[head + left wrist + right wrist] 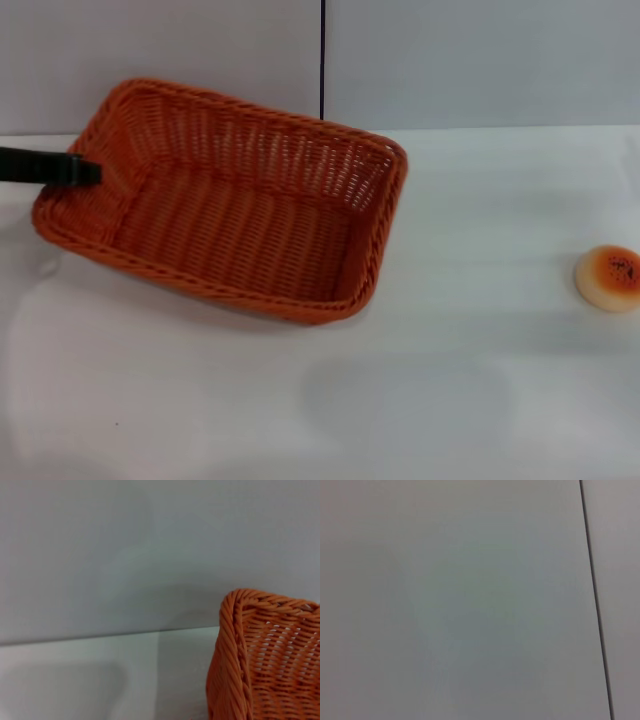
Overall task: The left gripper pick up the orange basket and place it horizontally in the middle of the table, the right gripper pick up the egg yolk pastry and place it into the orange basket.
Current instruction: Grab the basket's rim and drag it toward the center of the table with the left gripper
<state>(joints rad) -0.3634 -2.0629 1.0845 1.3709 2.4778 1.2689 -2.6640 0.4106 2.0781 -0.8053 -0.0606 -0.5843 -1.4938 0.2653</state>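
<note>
The orange basket sits at the table's back left, turned at an angle, with a shadow under its near and left sides. My left gripper reaches in from the left edge as a slim black bar and is clamped on the basket's left rim. The left wrist view shows one corner of the orange basket up close. The egg yolk pastry lies alone near the right edge of the table. My right gripper is out of view in every frame.
A pale wall with a dark vertical seam stands behind the table. The right wrist view shows only that wall and the seam.
</note>
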